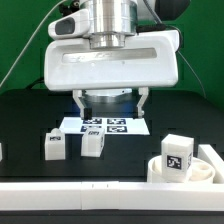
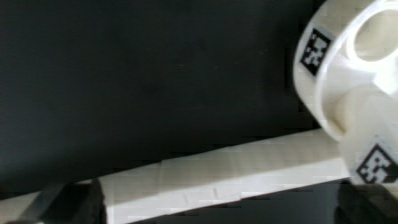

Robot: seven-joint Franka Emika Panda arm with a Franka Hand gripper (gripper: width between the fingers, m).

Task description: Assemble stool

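The round white seat (image 1: 200, 172) lies at the exterior view's lower right, with a white tagged block (image 1: 178, 153) standing on it. Two small white tagged legs (image 1: 55, 146) (image 1: 93, 143) rest on the black table in front of the marker board. My gripper (image 1: 114, 101) hangs open above the front white wall strip, nothing between its fingers. In the wrist view the seat (image 2: 356, 70) shows with its tags, and my gripper (image 2: 210, 208) is open, with the dark fingertips (image 2: 45, 205) at the corners.
The marker board (image 1: 105, 125) lies flat at the table's middle back. A long white wall strip (image 1: 90, 190) runs along the front edge; in the wrist view the strip (image 2: 231, 168) crosses diagonally. Another white piece (image 1: 2, 151) peeks in at the exterior view's left edge.
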